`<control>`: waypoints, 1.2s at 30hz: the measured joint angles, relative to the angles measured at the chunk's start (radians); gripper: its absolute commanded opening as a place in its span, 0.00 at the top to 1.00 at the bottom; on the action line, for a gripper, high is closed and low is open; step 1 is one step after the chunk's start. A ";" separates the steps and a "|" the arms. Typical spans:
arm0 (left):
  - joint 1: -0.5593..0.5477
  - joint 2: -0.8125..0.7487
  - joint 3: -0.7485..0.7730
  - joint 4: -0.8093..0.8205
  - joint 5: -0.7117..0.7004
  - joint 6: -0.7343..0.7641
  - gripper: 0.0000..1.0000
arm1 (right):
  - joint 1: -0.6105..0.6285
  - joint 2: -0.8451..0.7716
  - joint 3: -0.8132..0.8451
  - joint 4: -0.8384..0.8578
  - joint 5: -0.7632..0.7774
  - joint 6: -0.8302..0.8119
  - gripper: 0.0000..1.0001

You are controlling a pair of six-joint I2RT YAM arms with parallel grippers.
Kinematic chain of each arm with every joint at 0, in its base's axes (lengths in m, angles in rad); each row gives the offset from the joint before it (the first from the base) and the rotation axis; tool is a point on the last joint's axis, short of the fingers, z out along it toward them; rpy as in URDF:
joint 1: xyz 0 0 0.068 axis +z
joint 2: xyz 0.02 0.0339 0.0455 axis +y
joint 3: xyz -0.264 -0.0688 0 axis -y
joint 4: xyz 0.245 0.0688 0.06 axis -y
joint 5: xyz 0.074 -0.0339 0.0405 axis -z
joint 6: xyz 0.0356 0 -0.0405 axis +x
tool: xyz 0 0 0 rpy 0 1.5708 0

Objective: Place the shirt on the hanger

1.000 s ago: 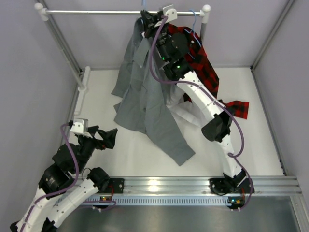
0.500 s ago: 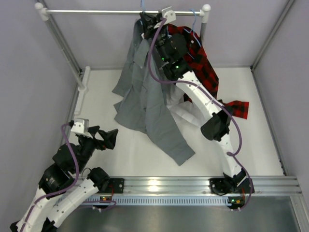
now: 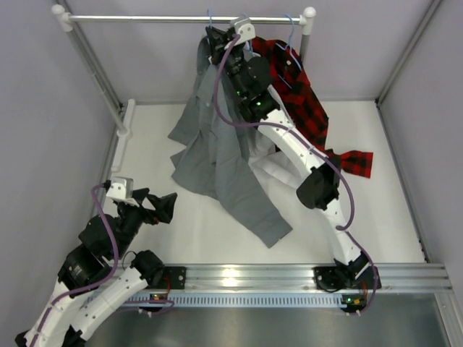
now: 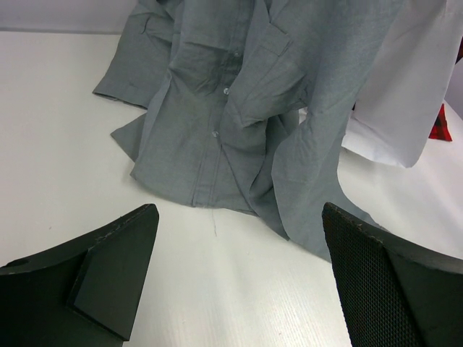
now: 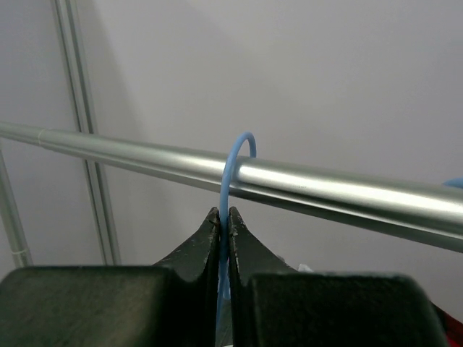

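Note:
The grey shirt (image 3: pixel 217 144) hangs from the rail area at the back and drapes down onto the white table; it also fills the top of the left wrist view (image 4: pixel 239 108). The light-blue hanger (image 5: pixel 230 181) has its hook curved over the silver rail (image 5: pixel 325 191). My right gripper (image 5: pixel 224 220) is shut on the hanger's wire just under the rail, and in the top view it sits high at the shirt's collar (image 3: pixel 217 37). My left gripper (image 4: pixel 239 289) is open, low near the table's front left (image 3: pixel 155 204), apart from the shirt's hem.
A red-and-black plaid shirt (image 3: pixel 300 90) hangs from the same rail to the right on another blue hanger (image 3: pixel 291 25). A white shirt (image 4: pixel 405 94) hangs between it and the grey shirt. The rack's left post (image 3: pixel 90 65) stands at the back left.
My right gripper has moved down and shifted slightly left along the rail with the hanger and grey shirt. The left arm has stayed put.

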 measured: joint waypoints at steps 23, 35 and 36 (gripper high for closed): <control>0.000 -0.022 -0.003 0.001 -0.024 0.002 0.02 | -0.026 -0.006 -0.080 0.074 -0.138 0.078 1.00; 0.000 -0.022 -0.003 0.001 -0.036 0.002 0.02 | -0.068 -0.031 -0.102 0.045 -0.236 0.132 0.68; 0.000 -0.022 -0.003 0.001 -0.037 0.002 0.02 | -0.071 -0.032 -0.106 0.042 -0.237 0.132 0.64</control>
